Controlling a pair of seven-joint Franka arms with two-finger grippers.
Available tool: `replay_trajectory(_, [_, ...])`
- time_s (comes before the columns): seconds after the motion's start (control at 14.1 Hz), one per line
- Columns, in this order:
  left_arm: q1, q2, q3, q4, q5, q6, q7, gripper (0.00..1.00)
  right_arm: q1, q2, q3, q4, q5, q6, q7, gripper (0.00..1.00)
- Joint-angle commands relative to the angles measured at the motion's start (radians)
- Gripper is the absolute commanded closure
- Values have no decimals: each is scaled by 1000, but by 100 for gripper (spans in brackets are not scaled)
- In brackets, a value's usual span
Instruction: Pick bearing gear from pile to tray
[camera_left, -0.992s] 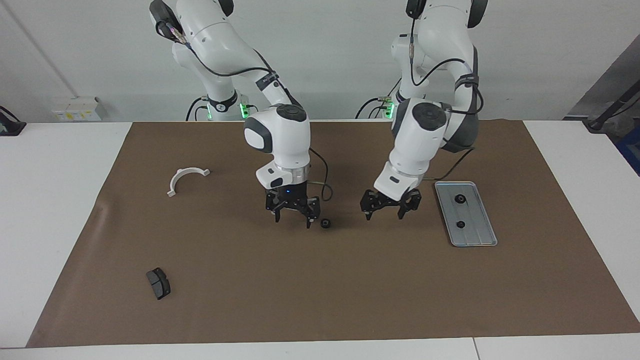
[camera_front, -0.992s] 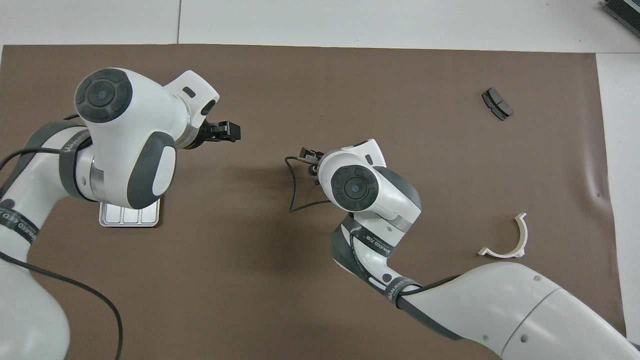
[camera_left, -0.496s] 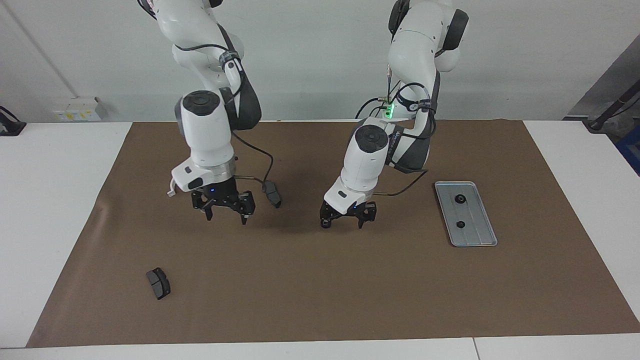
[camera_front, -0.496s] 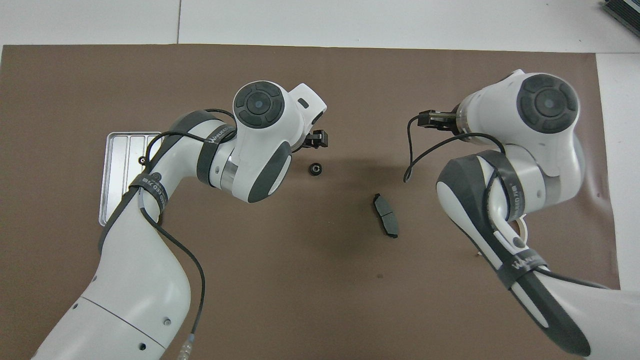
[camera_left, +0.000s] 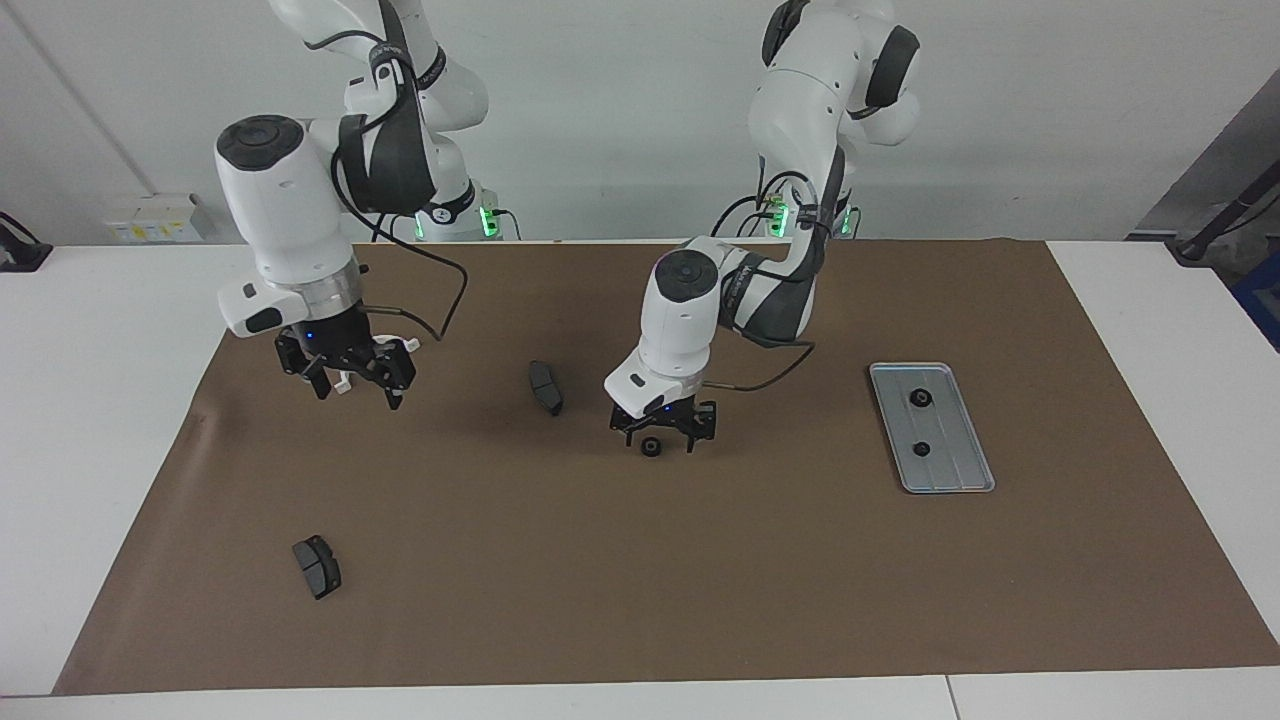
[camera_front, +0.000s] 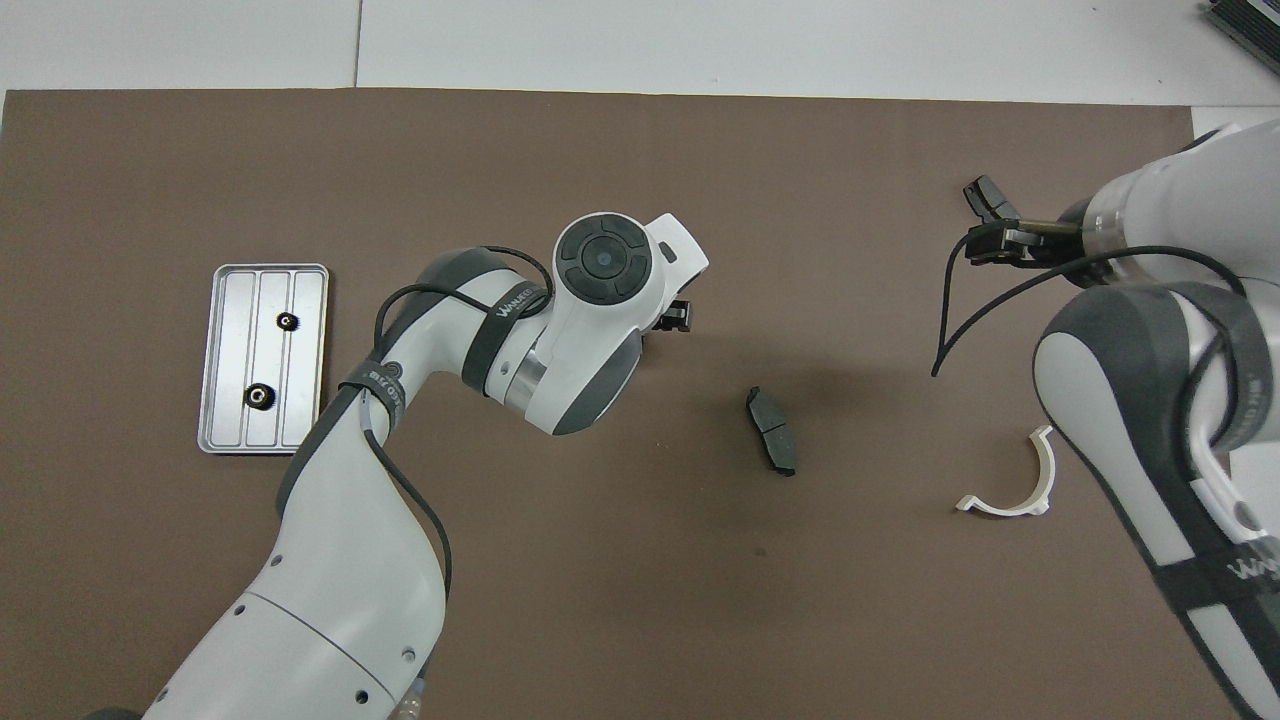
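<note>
1. Farther from the robots, the right gripper (camera_left: 345, 378) hangs open and empty over the brown mat.
2. Nearer in, the left gripper (camera_left: 663, 437) straddles a black gear (camera_left: 651, 447), fingers spread.
3. Closing off-centre could flick it away from the tray (camera_left: 976, 470).

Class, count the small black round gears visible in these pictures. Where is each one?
3. Two small black round gears lie in the flat silver-grey metal tray. A third sits on the brown mat under the left gripper. None appear hidden.
</note>
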Motion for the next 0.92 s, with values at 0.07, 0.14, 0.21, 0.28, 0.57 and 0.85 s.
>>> replay_trajectory(0.07, [-18, 11, 20, 5, 28, 5, -15, 7, -3, -117, -68, -8, 31, -152, -135, 0])
replay_trajectory(0.14, [-18, 9, 20, 3, 28, 7, -15, 8, -3, -136, -78, 7, 31, -209, -138, 0])
replay_trajectory(0.21, [-13, 9, 20, -1, 27, 13, -15, 10, -3, -140, -91, 56, 33, -281, -142, 0])
replay_trajectory(0.28, [-10, 9, 20, -3, 27, 14, -15, 14, -5, -131, -92, 119, 31, -356, -168, 0])
replay_trajectory(0.57, [-15, 8, 20, -41, 28, 45, -15, 21, -3, -137, -92, 119, 33, -396, -179, 0])
replay_trajectory(0.85, [-18, 8, 20, -49, 31, 45, -15, 32, -32, -142, -71, 116, 39, -432, -179, 0])
